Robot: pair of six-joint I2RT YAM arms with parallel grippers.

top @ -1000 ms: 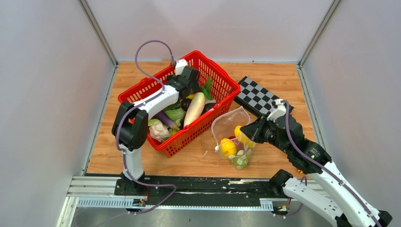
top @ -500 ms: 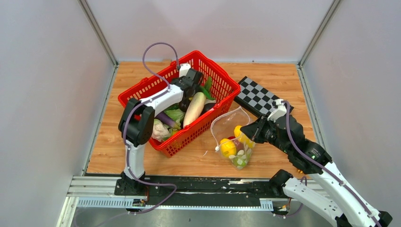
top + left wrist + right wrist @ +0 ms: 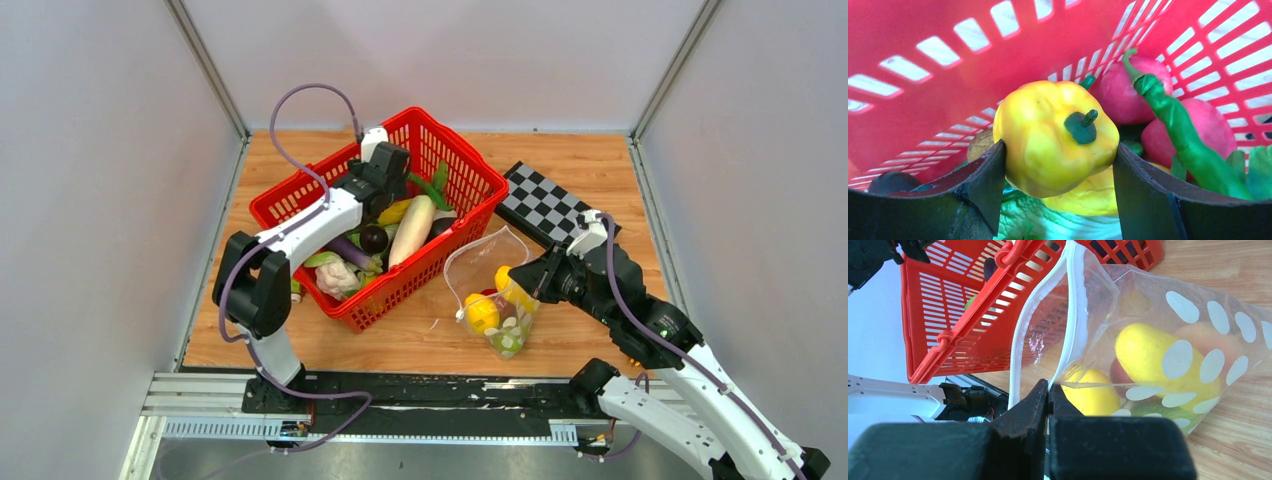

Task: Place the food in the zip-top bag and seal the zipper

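My right gripper [image 3: 1048,387] is pinched tight on the mouth edge of the zip-top bag [image 3: 1198,325], right at the white zipper [image 3: 1071,315]. The mouth is unsealed and gapes toward the basket. The bag rests on the wooden table [image 3: 600,160], just right of the red basket [image 3: 470,180]. Inside the bag are a yellow fruit [image 3: 1148,357], a second yellow one [image 3: 1088,395], a red piece [image 3: 1119,374] between them and a green bit [image 3: 508,343] at the bottom. Farther out, my left gripper [image 3: 1059,146] is down inside the basket, with both fingers pressed against the sides of a yellow pepper [image 3: 1048,135], so it is grasping that. Beside the pepper are two pink-red radishes [image 3: 1128,90], a green chilli [image 3: 1178,125] lying across them and another yellow piece [image 3: 1083,197] underneath. Also in the basket are a long white radish [image 3: 412,228], a dark eggplant [image 3: 373,238] and a cauliflower [image 3: 335,277]. The checkerboard [image 3: 545,205] lies flat beyond the bag.
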